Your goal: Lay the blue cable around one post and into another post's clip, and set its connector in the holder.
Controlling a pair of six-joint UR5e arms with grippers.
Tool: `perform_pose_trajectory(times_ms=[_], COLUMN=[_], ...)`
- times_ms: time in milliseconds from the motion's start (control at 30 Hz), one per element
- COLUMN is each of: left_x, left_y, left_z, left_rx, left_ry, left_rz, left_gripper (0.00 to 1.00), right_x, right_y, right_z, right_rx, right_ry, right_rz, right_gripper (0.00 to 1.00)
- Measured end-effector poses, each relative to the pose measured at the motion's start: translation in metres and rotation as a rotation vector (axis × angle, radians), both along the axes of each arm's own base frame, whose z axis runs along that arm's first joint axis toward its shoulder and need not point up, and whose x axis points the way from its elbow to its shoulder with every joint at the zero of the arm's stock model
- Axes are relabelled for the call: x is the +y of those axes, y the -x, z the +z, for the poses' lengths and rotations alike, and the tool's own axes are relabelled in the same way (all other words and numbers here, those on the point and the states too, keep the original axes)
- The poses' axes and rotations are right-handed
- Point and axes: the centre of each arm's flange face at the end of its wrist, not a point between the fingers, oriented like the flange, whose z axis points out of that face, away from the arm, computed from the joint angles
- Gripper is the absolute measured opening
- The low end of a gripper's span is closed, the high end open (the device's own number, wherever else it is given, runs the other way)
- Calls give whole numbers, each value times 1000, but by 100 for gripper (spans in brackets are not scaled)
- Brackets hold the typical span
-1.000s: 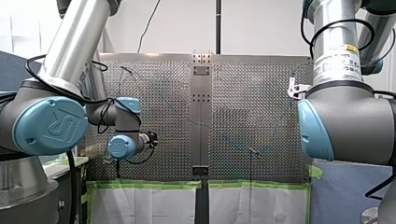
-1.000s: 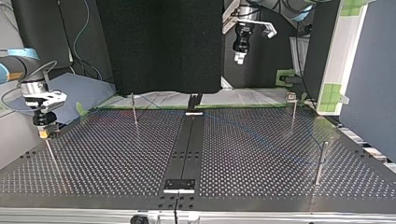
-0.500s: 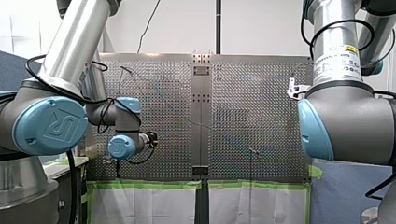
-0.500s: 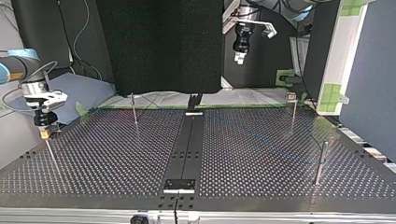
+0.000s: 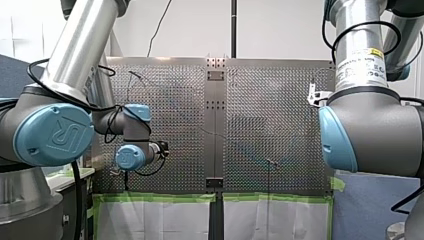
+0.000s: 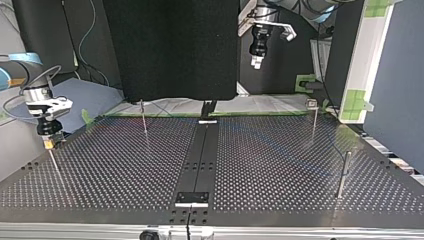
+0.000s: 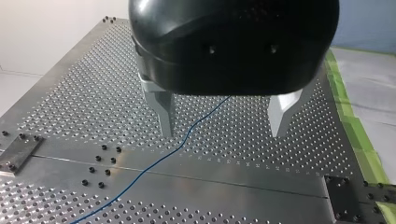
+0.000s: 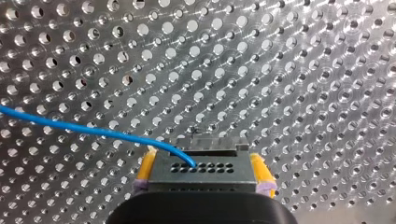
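The black connector (image 8: pixel 205 177) is clamped in my right gripper (image 8: pixel 203 157) (far left of the top view). My left gripper (image 7: pixel 222 133) is held spread, the blue cable (image 7: pixel 154 164) lying on the table (image 7: pixel 70 93) beneath

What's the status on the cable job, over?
Left gripper open, above the cable. Right gripper shut on the connector. Cable lies on the table. Nothing seen blocking.

A robotics lab: silver robot arms with blue joint caps (image 5: pixel 52 134) at nine and three o'clock flank a perforated metal table (image 5: pixel 165 115) bearing thin steel posts (image 6: pixel 342 175), green tape (image 5: pixel 160 198) edging it.
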Motion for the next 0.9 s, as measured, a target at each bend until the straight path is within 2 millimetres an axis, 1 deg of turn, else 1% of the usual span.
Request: perform_pose_trajectory(times_ms=[467,900], left_x=[0,-1], left_y=[0,-4], left_z=[0,1], left_rx=[0,3], left_ry=[0,-5], left_rz=[1,2], left_gripper=[100,100], right_x=[-2,-4], right_y=[0,0], right_z=[-1,-3], right_rx=[2,2], right_ry=[9,22], right_rz=[0,1], right_gripper=[0,0])
